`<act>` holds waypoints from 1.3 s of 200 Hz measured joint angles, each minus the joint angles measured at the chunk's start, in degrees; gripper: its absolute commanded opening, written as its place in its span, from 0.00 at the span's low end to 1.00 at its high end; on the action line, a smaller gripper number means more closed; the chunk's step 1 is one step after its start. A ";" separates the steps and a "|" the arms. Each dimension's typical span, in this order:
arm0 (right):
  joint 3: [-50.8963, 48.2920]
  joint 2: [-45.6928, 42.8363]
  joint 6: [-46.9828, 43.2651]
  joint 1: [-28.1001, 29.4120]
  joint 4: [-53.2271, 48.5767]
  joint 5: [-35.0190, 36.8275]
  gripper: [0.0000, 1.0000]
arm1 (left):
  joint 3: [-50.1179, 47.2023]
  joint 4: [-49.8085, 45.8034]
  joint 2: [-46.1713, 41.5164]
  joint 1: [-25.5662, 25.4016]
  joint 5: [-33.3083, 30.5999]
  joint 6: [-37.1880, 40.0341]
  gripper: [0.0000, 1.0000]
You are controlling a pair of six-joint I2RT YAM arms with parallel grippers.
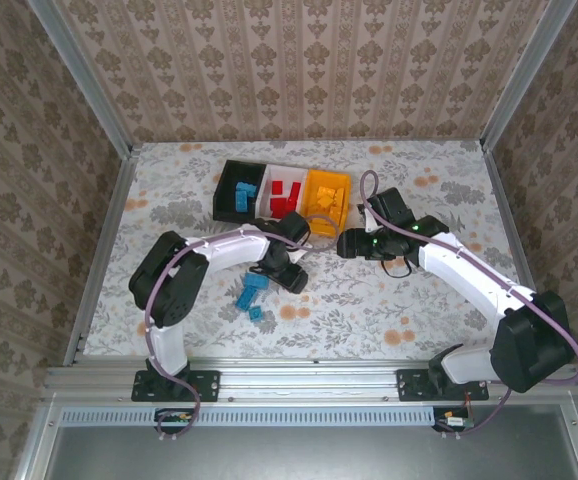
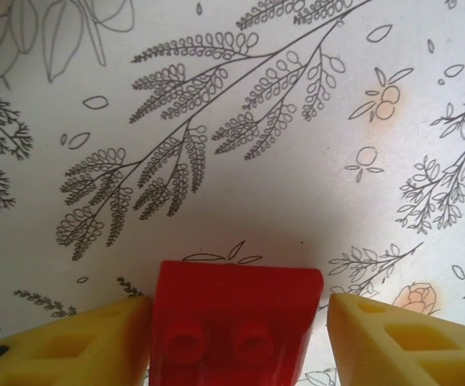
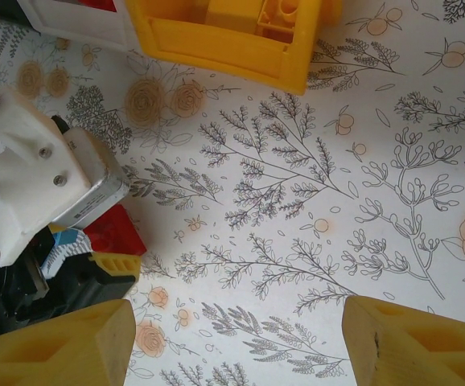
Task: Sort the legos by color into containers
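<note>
A red lego (image 2: 232,322) lies on the patterned table between the yellow fingers of my left gripper (image 2: 236,326). The left finger touches its side, and a narrow gap shows at the right finger (image 2: 401,342). That red lego (image 3: 113,233) also shows under the left gripper in the right wrist view. My left gripper (image 1: 292,276) hangs in front of the containers: black (image 1: 227,190), white (image 1: 269,176) and orange-yellow (image 1: 341,178). My right gripper (image 3: 236,314) is open with nothing between its fingers, over bare table near the orange-yellow bin (image 3: 216,44). Blue legos (image 1: 252,293) lie by the left arm.
The black bin holds blue bricks, the white bin red ones (image 1: 287,195), the orange-yellow bin yellow ones (image 1: 324,200). My right gripper (image 1: 343,243) sits close to the left wrist. Walls with patterned paper close the table on three sides.
</note>
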 measured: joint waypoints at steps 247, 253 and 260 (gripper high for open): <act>-4.61 -2.12 2.82 -0.11 1.05 -0.33 0.74 | 41.07 -7.34 12.48 19.45 -1.16 0.90 0.52; -4.98 -2.29 2.89 -0.11 1.05 -0.44 0.74 | 43.12 -7.78 14.73 19.41 -1.18 0.98 0.52; -5.38 -2.49 3.02 -0.11 1.07 -0.61 0.74 | 45.70 -8.52 17.31 19.41 -1.20 1.03 0.52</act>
